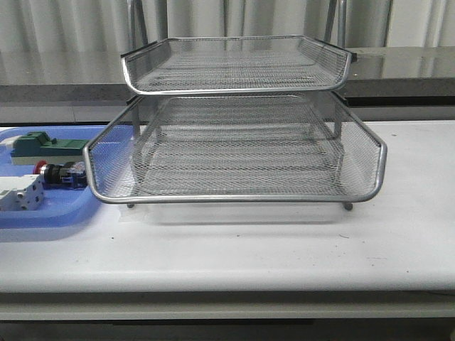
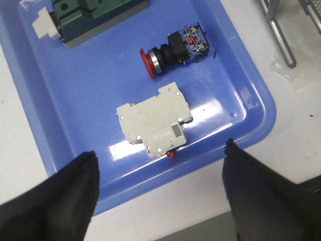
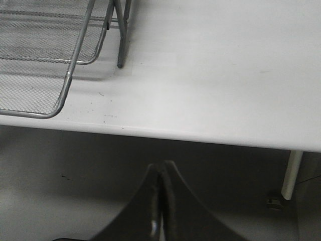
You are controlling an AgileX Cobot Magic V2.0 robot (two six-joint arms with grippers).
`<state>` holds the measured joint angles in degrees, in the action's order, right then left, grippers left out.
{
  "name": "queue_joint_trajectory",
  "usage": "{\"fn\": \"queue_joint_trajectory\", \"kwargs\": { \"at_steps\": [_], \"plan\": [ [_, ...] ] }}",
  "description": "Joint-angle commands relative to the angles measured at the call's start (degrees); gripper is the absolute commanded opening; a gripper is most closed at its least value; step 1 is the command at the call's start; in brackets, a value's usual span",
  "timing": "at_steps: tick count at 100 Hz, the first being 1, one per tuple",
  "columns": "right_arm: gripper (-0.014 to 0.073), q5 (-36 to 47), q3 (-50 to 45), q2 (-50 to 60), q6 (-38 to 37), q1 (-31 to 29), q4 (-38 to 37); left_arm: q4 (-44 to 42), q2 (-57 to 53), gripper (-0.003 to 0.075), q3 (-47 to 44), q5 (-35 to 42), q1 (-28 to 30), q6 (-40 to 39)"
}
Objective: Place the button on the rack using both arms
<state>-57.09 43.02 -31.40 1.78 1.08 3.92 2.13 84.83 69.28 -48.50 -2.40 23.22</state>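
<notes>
We judge the task barely begun: the button (image 2: 174,48) lies on its side in the blue tray (image 2: 261,108), between the green block (image 2: 85,17) and the white block (image 2: 155,120), touching neither gripper. Our left gripper (image 2: 160,193) hangs above the tray's near edge with its fingers (image 2: 60,196) spread wide, holding nothing. Our right gripper (image 3: 160,201) sits past the table's (image 3: 225,75) near edge, fingers pressed together and empty, with the rack (image 1: 234,153) off to one side. Every rack tier we can see is bare. What is left, we judge, is the grasp, perhaps a handover, and setting the button on the rack.
</notes>
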Motion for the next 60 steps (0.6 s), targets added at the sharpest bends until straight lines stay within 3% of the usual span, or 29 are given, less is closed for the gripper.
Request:
{"fn": "queue_joint_trajectory", "kwargs": {
  "at_steps": [1, 36, 60],
  "plan": [
    [-0.0069, 3.09, 1.85, -0.09, 0.17, -0.16, 0.28, 0.73, -1.69, 0.0548, 1.96, 2.52, 0.15, 0.07],
    [-0.0069, 3.09, 1.85, -0.09, 0.17, -0.16, 0.28, 4.17, -0.57, 0.0527, 4.30, 3.61, 0.15, 2.44],
    [-0.0069, 3.09, 1.85, -0.09, 0.17, -0.16, 0.28, 5.82, 8.04, 0.0527, 15.89, -1.25, 0.15, 10.18]
  ]
}}
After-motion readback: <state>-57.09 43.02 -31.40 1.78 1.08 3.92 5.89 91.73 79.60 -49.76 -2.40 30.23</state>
